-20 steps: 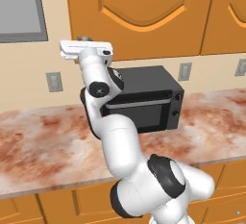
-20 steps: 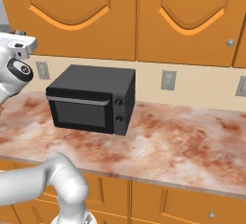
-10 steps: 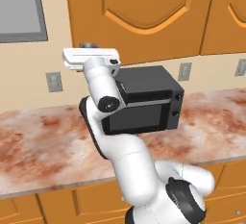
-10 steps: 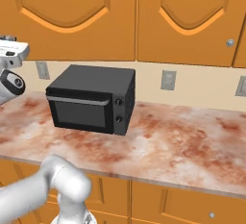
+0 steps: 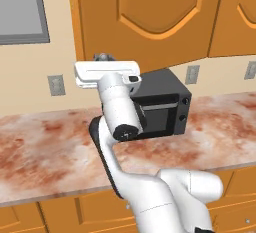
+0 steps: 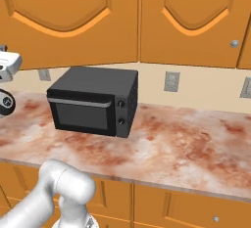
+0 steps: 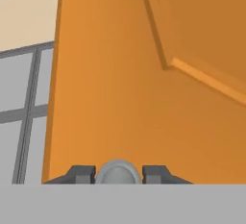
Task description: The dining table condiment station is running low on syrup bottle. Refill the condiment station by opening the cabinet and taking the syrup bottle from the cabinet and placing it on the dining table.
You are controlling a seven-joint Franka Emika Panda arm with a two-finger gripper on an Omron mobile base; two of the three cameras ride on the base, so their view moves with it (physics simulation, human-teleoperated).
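The tool (image 7: pixel 117 175) sits at the lower corner of the cabinet (image 7: pixel 144 83) door, its fingers closed on either side of the knob (image 7: pixel 117 174), pulling the door by it. Stay closed squarely on the knob while pulling outward. The syrup bottle is presumably behind the door.

The cabinet (image 5: pixel 145 17) door (just opening) hides its contents.

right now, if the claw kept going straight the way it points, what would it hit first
The round silver knob sits between the claw fingertips, so it likely meets that first, then the cabinet door right behind it; depth is unclear.
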